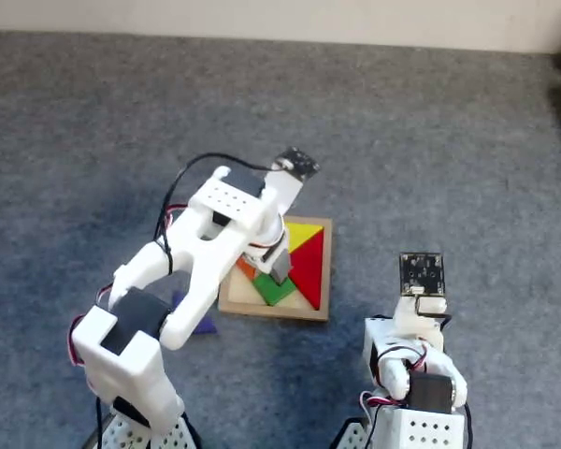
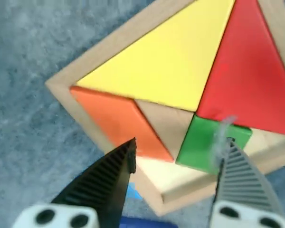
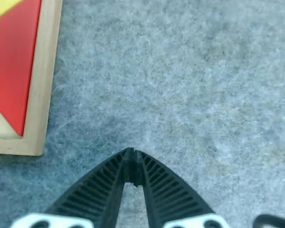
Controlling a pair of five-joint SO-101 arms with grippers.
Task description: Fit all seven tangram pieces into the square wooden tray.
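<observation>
The square wooden tray lies mid-table and holds a yellow triangle, a red triangle, an orange piece and a green piece. Bare wood shows between the orange and green pieces and along one edge. My left gripper hovers open just above the tray, over the green piece and the bare wood, with nothing between its fingers. A blue piece lies on the carpet beside the tray, half hidden under the left arm. My right gripper is shut and empty over bare carpet, beside the tray.
Grey carpet covers the whole work surface. The left arm reaches across the tray's far-left side and hides part of it. The right arm's base stands at the front right. Open carpet stretches behind and to the right of the tray.
</observation>
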